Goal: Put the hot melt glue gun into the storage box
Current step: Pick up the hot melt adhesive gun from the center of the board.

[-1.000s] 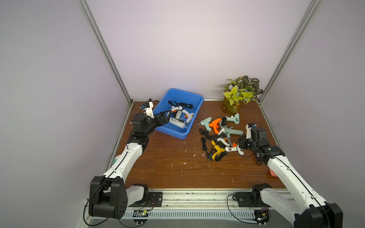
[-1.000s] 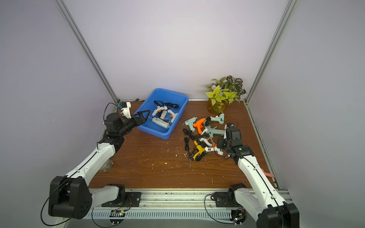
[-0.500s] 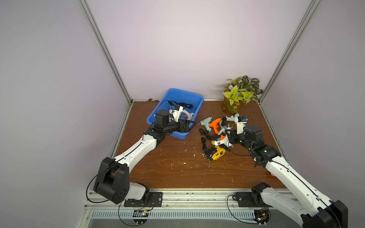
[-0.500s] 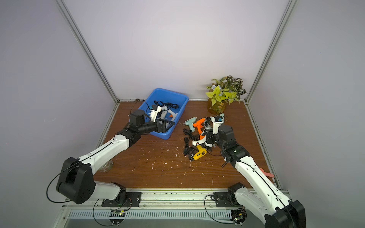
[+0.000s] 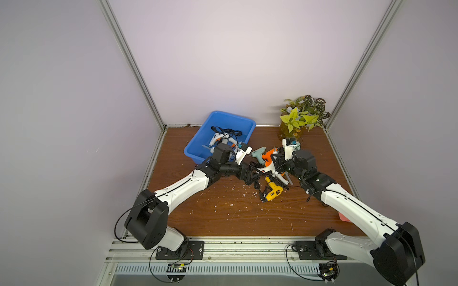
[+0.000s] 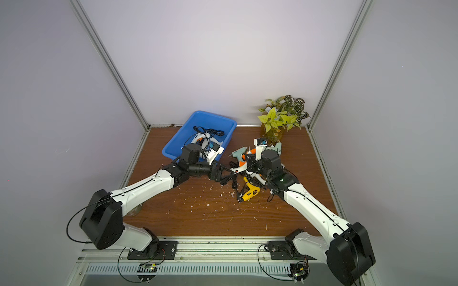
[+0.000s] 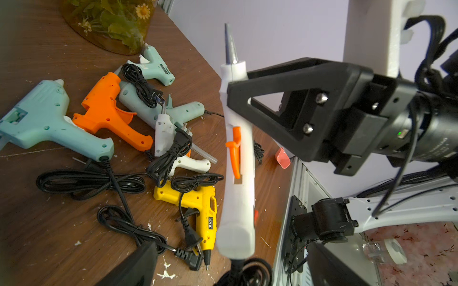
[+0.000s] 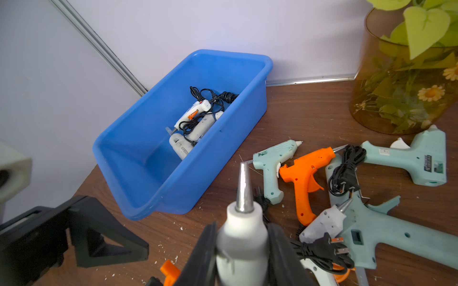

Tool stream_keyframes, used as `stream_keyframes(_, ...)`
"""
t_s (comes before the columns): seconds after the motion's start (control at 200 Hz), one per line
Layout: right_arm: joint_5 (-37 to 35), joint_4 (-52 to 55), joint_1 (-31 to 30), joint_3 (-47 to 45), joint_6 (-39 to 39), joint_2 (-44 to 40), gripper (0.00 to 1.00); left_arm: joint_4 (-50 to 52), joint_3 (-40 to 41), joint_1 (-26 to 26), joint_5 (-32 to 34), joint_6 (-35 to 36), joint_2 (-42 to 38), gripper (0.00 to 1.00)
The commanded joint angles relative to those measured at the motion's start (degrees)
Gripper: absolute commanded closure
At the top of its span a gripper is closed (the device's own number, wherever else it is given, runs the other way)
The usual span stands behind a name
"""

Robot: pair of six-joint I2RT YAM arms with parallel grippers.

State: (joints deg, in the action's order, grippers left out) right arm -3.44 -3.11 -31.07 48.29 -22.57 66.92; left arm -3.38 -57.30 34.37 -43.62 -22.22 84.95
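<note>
Jaws, right gripper (image 8: 241, 250): clamped on white glue gun (image 7: 238, 153) near nozzle, gun aloft over table (image 5: 223, 218), outside box (image 8: 230, 53). Jaws, left gripper (image 5: 252, 174): wide apart, empty, at gun's cord end. Box: back left, white guns (image 8: 193, 116) and cords inside; left wrist overlapped its near corner in both top views. Beneath: teal guns (image 7: 47, 118), orange gun (image 7: 109, 111), yellow gun (image 7: 195, 200), tangled cords (image 7: 89, 180). Vase (image 8: 401, 99): back right.

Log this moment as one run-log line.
right claw: shut on white glue gun, off table | left claw: open, near gun | storage box: white glue guns inside | table: glue gun pile
</note>
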Motion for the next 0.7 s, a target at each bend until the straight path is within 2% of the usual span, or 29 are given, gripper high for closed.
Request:
stream_keyframes(0.0, -1.5, -5.7, -0.8, 2.9, -2.1, 0.1, 1.0, 0.0, -1.4, 0.8, -1.4, 1.3, 1.1, 0.04)
stream_keyframes(0.195, -2.6, -6.7, -1.7, 3.1, -3.1, 1.0, 1.0, -1.6, -1.6, 1.5, -0.3, 0.0, 3.8, 0.12)
stream_keyframes(0.4, -3.6, -7.1, -2.5, 3.0, -2.9, 1.2, 1.0, -7.5, -0.9, 1.7, -1.2, -3.7, 6.1, 0.21)
stream_keyframes(0.696, -4.4, -7.2, -3.1, 2.8, -2.9, 1.6, 1.0, -11.9, -1.3, 2.4, -3.2, -6.5, 8.1, 0.28)
